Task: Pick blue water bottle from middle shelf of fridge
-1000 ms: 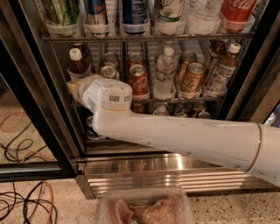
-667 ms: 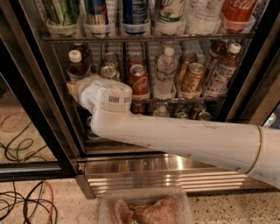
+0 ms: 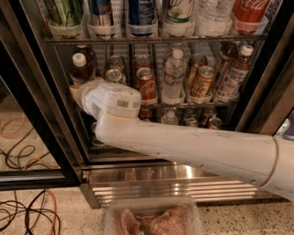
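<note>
The fridge (image 3: 32,98) stands open in front of me, with black frames and wire racks. On the middle shelf (image 3: 202,104), at the left end, stands the blue water bottle (image 3: 80,68), with a white cap and dark liquid. Its lower body is hidden behind my gripper (image 3: 77,93). The gripper is at the end of the white arm (image 3: 183,147), right in front of that bottle's lower part. A similar dark bottle with a pale label (image 3: 235,73) stands at the shelf's right end.
The same shelf holds a clear water bottle (image 3: 173,73), a red can (image 3: 145,82) and an orange can (image 3: 202,80). Tall cans and a Coca-Cola bottle (image 3: 248,13) stand above, short cans (image 3: 190,121) below. The ribbed steel base (image 3: 151,176), a plastic food tub (image 3: 154,218) and floor cables (image 3: 23,215) lie low.
</note>
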Controlling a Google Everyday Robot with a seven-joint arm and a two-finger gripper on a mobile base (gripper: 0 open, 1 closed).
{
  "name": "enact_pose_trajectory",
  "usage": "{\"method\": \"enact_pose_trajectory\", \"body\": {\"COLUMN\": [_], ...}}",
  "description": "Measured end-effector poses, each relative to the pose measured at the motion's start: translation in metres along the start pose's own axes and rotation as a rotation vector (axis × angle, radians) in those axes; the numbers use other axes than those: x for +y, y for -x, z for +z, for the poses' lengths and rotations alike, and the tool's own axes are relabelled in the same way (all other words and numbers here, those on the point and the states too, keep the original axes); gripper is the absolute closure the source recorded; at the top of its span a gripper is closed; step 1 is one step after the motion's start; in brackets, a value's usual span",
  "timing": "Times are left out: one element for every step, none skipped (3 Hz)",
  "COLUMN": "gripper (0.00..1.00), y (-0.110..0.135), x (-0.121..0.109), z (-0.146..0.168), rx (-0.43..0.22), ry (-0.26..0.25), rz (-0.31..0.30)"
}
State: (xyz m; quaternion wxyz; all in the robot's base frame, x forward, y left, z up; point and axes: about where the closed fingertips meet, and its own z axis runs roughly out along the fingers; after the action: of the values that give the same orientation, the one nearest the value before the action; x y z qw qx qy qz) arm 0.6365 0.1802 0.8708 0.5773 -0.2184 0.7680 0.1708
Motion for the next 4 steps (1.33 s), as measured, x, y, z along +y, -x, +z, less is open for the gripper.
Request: {"method": "enact_pose_trajectory", "body": {"gripper": [1.0,1.0,1.0,1.0], "y": [0.003,0.009,0.017,0.023], "x": [0.001,-0.004,-0.008,-0.01], "z": [-0.002,-0.005,-0.009,-0.013], "rx": [-0.005,-0.013,-0.025,-0.038], "ry": [0.006,0.005,0.004,0.003], "rz": [0.0,0.011,0.011,0.011]}}
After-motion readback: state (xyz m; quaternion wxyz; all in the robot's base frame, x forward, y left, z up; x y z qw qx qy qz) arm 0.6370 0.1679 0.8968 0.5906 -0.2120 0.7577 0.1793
